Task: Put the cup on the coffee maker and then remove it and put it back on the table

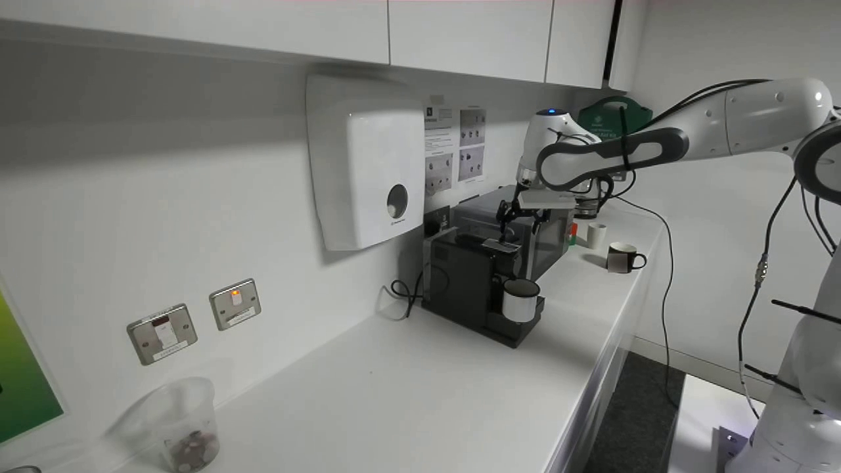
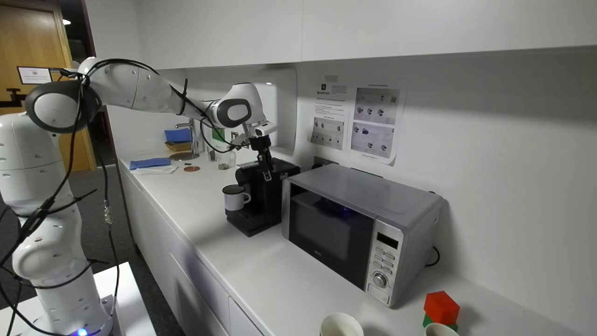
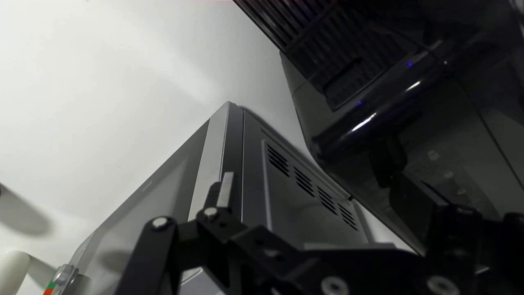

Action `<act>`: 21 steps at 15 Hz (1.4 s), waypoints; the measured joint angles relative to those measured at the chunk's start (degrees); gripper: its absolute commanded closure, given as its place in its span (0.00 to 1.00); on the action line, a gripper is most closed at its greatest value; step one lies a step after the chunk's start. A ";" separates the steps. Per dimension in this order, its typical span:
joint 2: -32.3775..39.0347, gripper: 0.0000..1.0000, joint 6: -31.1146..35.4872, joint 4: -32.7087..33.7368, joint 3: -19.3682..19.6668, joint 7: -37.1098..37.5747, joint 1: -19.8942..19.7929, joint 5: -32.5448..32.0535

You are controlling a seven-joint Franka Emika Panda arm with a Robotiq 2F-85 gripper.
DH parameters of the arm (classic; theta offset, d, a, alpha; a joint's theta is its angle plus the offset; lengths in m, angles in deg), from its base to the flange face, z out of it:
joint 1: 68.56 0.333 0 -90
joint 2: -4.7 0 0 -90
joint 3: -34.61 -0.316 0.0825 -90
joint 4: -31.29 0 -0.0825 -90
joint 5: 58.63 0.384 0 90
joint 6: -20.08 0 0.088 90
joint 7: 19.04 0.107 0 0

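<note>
The white cup (image 1: 520, 303) with a dark rim and inside stands upright on the front tray of the black coffee maker (image 1: 458, 282). Its handle faces the microwave side, as the cup (image 2: 234, 198) shows in an exterior view. My gripper (image 1: 520, 231) is high over the machine's side nearest the microwave, apart from the cup. In the wrist view the gripper (image 3: 313, 190) has its fingers wide apart, and no object is held between them. The coffee maker (image 3: 446, 123) fills the upper right there; the cup does not show. The coffee maker rests on the white table (image 1: 407, 394).
A grey microwave (image 2: 364, 196) stands close beside the coffee maker. Beyond it are a white cup (image 1: 596, 235), a black-and-white mug (image 1: 621, 257) and a red block (image 2: 441, 308). A clear container (image 1: 190, 420) is by the wall, under two wall switches (image 1: 368, 164). Cabinets hang above.
</note>
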 measured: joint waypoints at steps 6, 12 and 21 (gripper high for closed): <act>-0.02 0.00 0.00 0.11 0.73 0.04 0.00 -0.65; -1.53 0.00 0.00 0.37 1.99 0.07 -0.01 -0.79; -5.93 0.00 0.14 -0.06 2.21 -1.29 0.00 -0.39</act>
